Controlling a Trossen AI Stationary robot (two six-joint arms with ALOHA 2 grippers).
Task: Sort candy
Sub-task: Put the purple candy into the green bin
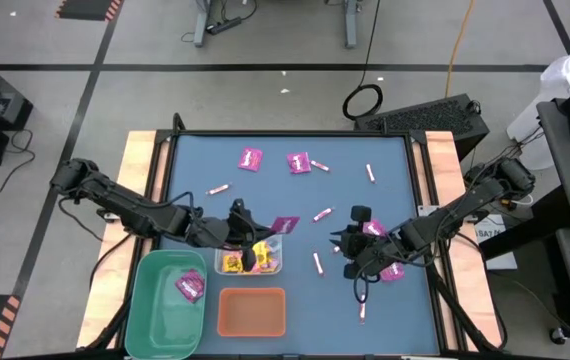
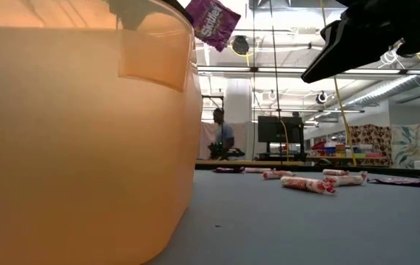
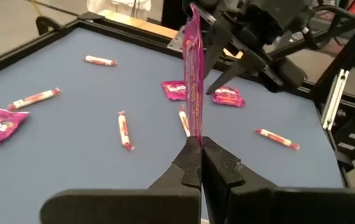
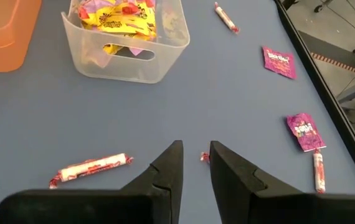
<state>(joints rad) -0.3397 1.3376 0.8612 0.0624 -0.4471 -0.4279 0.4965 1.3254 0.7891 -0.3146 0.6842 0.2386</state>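
Left gripper (image 3: 200, 163): clamped on magenta packet (image 3: 193, 74), lifted beside clear bin (image 1: 252, 262) | Right gripper (image 4: 194, 167): fingers narrowly parted, holding nothing, above blue table (image 1: 265, 195) | Stick candies (image 1: 317, 262): scattered.

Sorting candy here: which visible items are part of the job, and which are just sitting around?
Job:
left gripper shut on a magenta packet
right gripper, open above a pink-and-white stick
yellow packets in the clear bin

Lying about:
keyboard
cable loop
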